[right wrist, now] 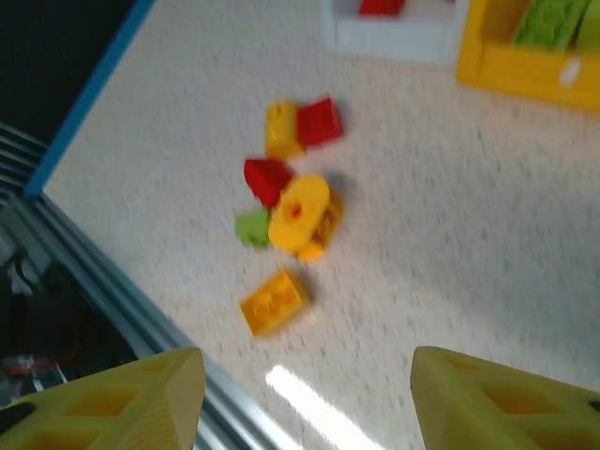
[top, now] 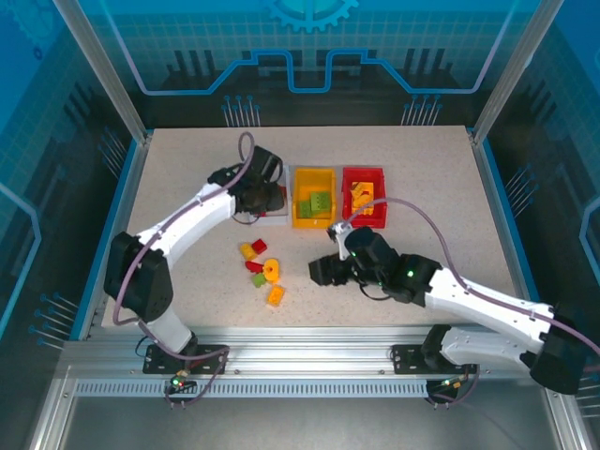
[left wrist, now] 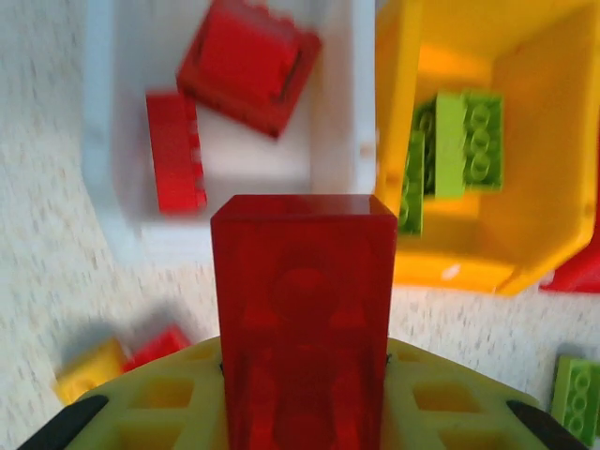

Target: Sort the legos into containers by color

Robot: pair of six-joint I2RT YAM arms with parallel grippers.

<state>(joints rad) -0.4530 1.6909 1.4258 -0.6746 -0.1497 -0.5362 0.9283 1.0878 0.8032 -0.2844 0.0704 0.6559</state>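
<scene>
Left gripper (top: 265, 195) clamps a red brick (left wrist: 302, 309) by its flat sides — light, stiff, slick (probably) — while right gripper (right wrist: 305, 394) gapes, empty.

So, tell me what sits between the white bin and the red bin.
The yellow bin, holding green bricks, sits between the white bin and the red bin, as the top external view shows.
</scene>
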